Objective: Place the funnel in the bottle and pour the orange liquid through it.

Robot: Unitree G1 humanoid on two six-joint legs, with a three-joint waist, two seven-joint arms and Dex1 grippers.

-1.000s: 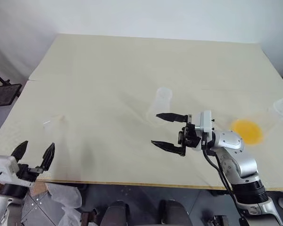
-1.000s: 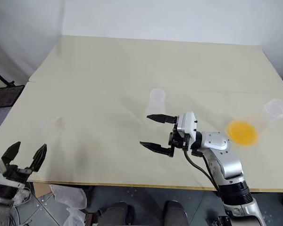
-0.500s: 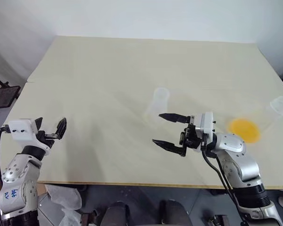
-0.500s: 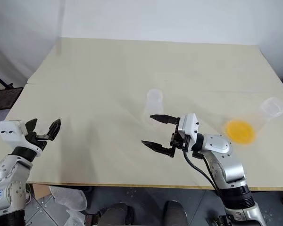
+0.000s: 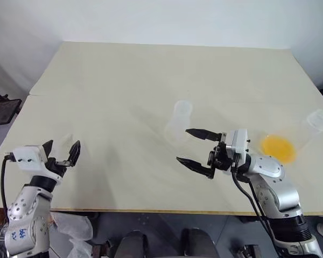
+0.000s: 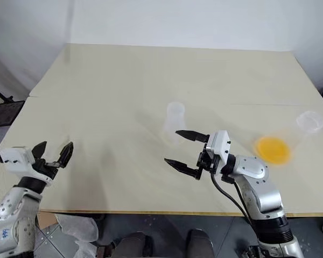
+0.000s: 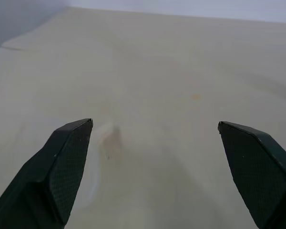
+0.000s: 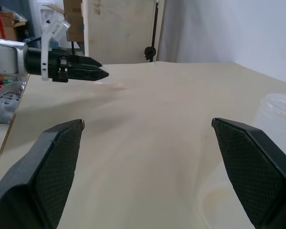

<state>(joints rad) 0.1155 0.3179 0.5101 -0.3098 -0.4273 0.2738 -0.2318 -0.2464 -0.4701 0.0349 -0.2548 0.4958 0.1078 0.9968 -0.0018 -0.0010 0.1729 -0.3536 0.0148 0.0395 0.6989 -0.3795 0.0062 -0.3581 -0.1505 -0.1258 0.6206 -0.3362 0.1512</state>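
The left end effector hovered wide open and empty just short of the funnel lying on the desk, apparently lined up to grasp it. The right end effector, also open and empty, waited beside the bottle.

— What sort of place is this?
— A bare test room or lab: one large pale table under plain white walls.
— Anything else?
— Cardboard boxes at upper left of the right wrist view, and crumpled plastic bags at lower left on the floor
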